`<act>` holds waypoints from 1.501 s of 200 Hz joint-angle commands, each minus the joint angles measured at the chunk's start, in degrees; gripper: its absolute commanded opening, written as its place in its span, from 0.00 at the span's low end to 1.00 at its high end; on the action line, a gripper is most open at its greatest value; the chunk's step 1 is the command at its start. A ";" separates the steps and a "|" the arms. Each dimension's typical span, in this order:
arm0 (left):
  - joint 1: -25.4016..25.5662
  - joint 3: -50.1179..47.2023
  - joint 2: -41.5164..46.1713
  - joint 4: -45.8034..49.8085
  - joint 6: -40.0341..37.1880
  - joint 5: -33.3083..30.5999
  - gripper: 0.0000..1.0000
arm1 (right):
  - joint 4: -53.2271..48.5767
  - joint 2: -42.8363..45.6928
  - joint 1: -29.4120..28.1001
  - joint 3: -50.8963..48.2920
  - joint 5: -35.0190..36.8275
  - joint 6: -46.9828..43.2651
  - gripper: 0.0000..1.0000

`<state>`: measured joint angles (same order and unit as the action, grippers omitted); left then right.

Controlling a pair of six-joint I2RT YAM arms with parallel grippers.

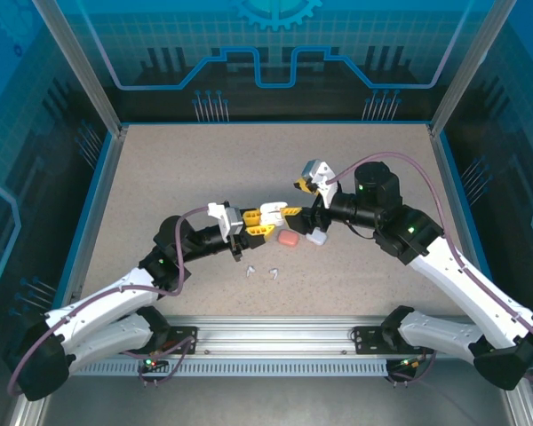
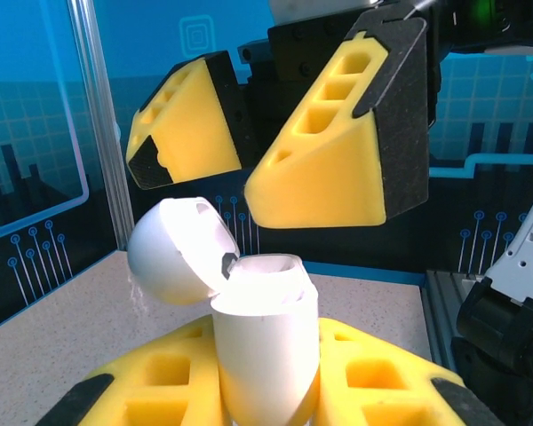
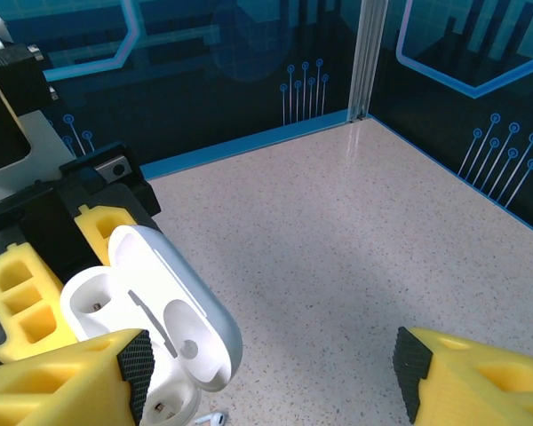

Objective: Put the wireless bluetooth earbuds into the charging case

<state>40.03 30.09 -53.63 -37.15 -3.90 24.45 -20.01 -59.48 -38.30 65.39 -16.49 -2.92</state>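
Note:
My left gripper (image 1: pixel 275 216) is shut on a white charging case (image 2: pixel 265 342), which stands upright between its yellow fingers (image 2: pixel 164 386) with the lid (image 2: pixel 173 253) flipped open to the left. The open case (image 3: pixel 147 342) shows two empty wells in the right wrist view. My right gripper (image 1: pixel 302 188) hangs open just above the case with nothing between its fingers (image 2: pixel 338 160). Two white earbuds (image 1: pixel 250 269) (image 1: pixel 272 272) lie on the table in front of the left gripper. One earbud (image 3: pixel 215 417) peeks in below the case.
A salmon-pink case (image 1: pixel 288 240) and a second white case (image 1: pixel 316 236) sit on the table under the two grippers. The speckled table (image 1: pixel 186 169) is walled by blue panels and aluminium posts (image 3: pixel 366 62).

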 commanded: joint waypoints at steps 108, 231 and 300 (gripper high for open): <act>0.55 -7.15 6.69 -0.55 -0.46 -12.47 0.00 | -8.14 4.93 1.30 -2.84 9.66 11.92 0.68; 0.57 -10.27 26.58 13.38 2.26 -15.17 0.00 | 2.95 -23.09 -10.19 -15.38 5.47 29.79 0.51; 0.55 -7.69 29.24 17.81 3.02 -14.89 0.00 | 4.32 -39.53 -12.28 -3.93 0.85 24.77 0.45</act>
<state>40.25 19.86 -25.43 -20.36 -1.63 10.09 -16.97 -95.94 -49.74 57.82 -13.02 23.94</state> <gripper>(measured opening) 0.212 0.454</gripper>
